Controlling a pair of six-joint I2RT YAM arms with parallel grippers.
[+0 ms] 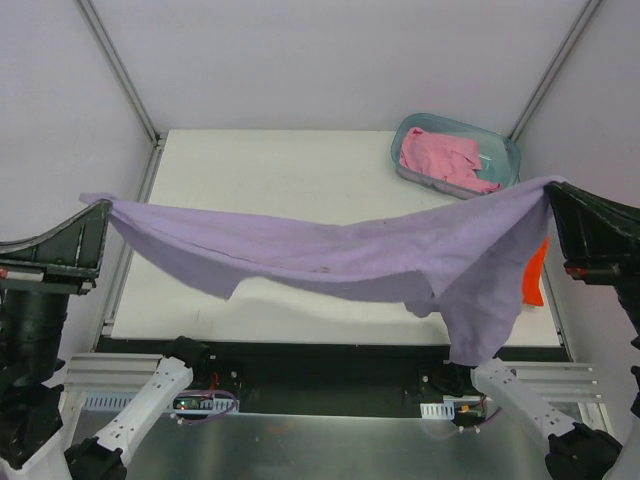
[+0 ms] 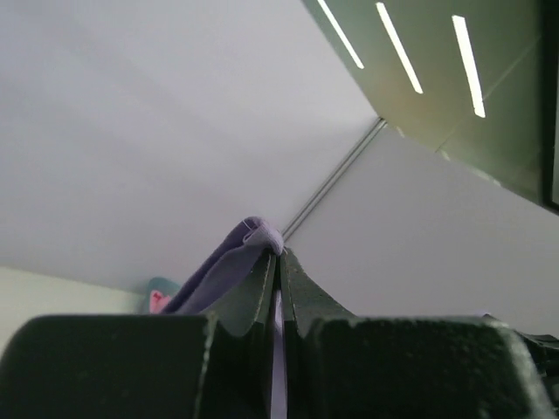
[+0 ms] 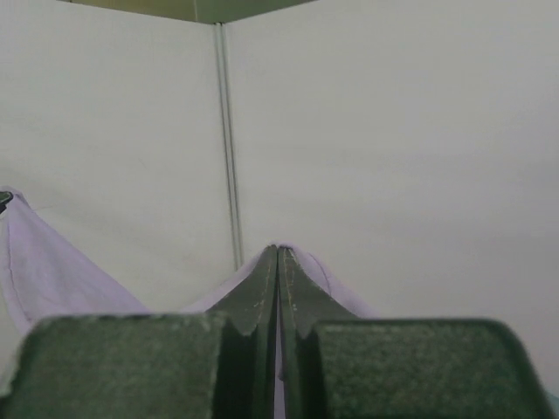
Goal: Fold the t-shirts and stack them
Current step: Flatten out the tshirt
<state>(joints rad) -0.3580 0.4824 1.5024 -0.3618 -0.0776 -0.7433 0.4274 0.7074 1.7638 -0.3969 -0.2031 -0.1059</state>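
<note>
A lavender-purple t-shirt (image 1: 330, 250) hangs stretched in the air above the white table (image 1: 280, 170), held at both ends. My left gripper (image 1: 103, 207) is shut on its left end; the cloth (image 2: 236, 262) sticks out past the closed fingertips. My right gripper (image 1: 550, 188) is shut on its right end, with cloth (image 3: 323, 271) draped over the tips. A loose flap hangs down at the front right. A pink t-shirt (image 1: 445, 157) lies crumpled in the tub. A bright orange t-shirt (image 1: 534, 275) shows partly behind the purple one at the right edge. No teal shirt is in view.
A translucent blue-green plastic tub (image 1: 505, 150) stands at the table's back right corner; a bit of it shows in the left wrist view (image 2: 157, 288). White enclosure walls and metal frame posts surround the table. The arm bases sit at the near edge.
</note>
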